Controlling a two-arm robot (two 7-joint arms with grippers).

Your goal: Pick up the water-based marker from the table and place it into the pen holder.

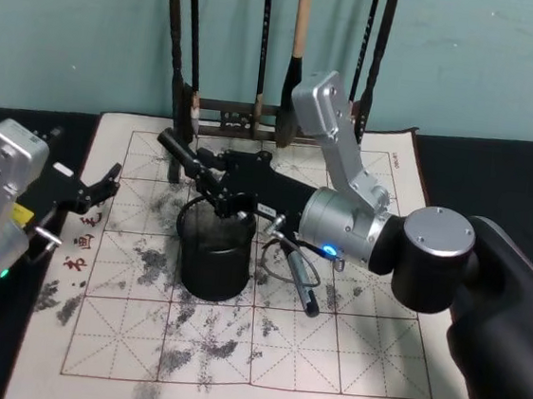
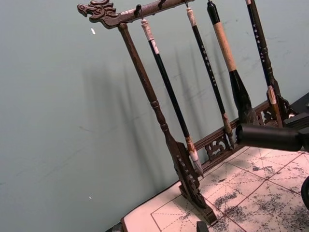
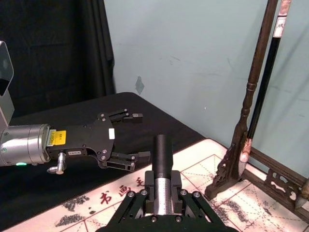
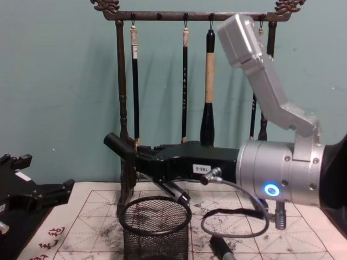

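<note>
The right gripper point(image 1: 202, 176) clamped a black-capped silver marker point(image 4: 115, 145), tilted, over the mesh pen holder point(image 4: 154, 238) on the ink-stained mat point(image 1: 326, 358). The chest view showed the marker's lower end just above the holder's rim. The right wrist view caught the left gripper point(image 3: 137, 136) over the mat's left edge, fingers spread and empty. A second pen point(image 1: 301, 281) lay beside the holder. Brushes point(image 4: 209, 70) hung on the rack point(image 4: 122, 81) behind.
</note>
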